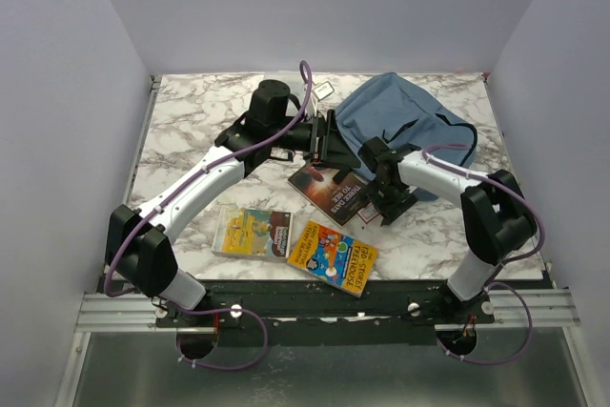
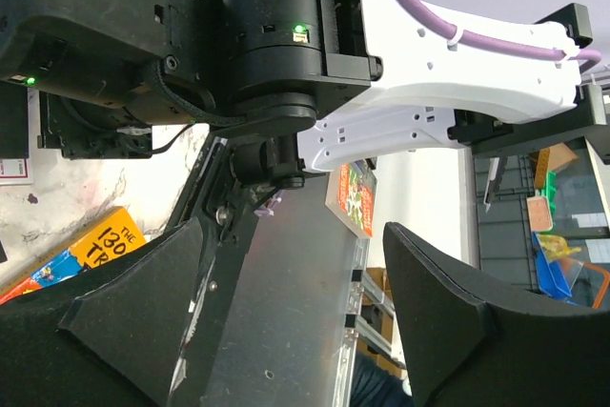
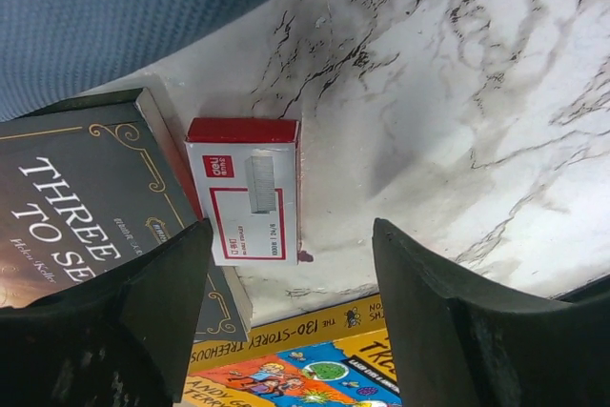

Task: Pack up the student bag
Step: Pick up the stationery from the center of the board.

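Observation:
The student bag point(image 1: 400, 121), a soft dusty-blue backpack, lies at the back right of the marble table point(image 1: 181, 121). My left gripper point(image 1: 331, 140) hovers at the bag's left edge. In the left wrist view that gripper point(image 2: 305, 321) is open with nothing between its fingers. My right gripper point(image 1: 378, 197) sits in front of the bag. In the right wrist view it point(image 3: 291, 283) is open above a small red-and-white staple box point(image 3: 246, 190), which lies just ahead of the left finger point(image 3: 152, 302). Blue bag fabric point(image 3: 143, 7) fills the top of that view.
A dark book titled "Three Days to See" point(image 1: 329, 188) lies in front of the bag, touching the staple box's left side point(image 3: 86, 207). A yellow "130-Storey Treehouse" book point(image 1: 334, 256) and another colourful book point(image 1: 253, 233) lie near the front edge. A small card point(image 1: 322, 89) lies at the back.

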`<state>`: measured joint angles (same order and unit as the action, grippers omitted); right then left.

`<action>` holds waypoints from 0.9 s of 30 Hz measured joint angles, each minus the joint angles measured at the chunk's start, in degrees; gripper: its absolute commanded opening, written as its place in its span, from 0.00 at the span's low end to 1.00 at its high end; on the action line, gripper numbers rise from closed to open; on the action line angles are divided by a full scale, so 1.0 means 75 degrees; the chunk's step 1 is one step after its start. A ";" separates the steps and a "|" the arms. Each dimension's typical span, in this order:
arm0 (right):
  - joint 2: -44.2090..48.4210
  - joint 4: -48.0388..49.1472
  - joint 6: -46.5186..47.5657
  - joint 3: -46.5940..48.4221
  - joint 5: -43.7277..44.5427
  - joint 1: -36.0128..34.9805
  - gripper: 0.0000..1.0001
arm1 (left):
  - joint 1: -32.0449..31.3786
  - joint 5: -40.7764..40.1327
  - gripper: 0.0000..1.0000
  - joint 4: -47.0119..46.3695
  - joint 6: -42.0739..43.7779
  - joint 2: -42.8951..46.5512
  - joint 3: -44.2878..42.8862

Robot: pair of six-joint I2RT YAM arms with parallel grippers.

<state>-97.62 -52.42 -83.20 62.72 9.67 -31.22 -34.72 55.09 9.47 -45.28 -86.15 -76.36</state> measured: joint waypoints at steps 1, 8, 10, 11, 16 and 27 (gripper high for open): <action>-0.0023 -0.0017 -0.0020 0.0017 0.0006 0.0000 0.69 | 0.0000 0.0003 0.79 -0.0003 -0.0020 0.0012 0.0000; -0.0312 -0.0184 -0.0032 0.0358 0.0047 -0.0029 0.69 | 0.0000 0.0038 0.79 -0.0020 -0.0093 0.0061 0.0000; -0.0364 -0.0207 -0.0029 0.0425 0.0058 -0.0029 0.68 | 0.0000 0.0058 0.79 -0.0038 -0.0108 0.0064 0.0000; -0.0370 -0.0230 -0.0029 0.0449 0.0070 -0.0029 0.68 | 0.0000 0.0061 0.79 -0.0044 -0.0108 0.0064 0.0000; -0.0318 -0.0306 -0.0055 0.0472 0.0233 -0.0029 0.68 | -0.0003 0.0093 0.79 -0.0052 -0.0117 0.0076 0.0000; -0.0300 -0.0294 -0.0073 0.0472 0.0283 -0.0029 0.68 | -0.0023 0.0114 0.79 -0.0055 -0.0137 0.0096 0.0000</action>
<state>-99.88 -54.63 -83.74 66.26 11.79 -31.44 -34.89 55.94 9.06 -46.30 -85.43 -76.36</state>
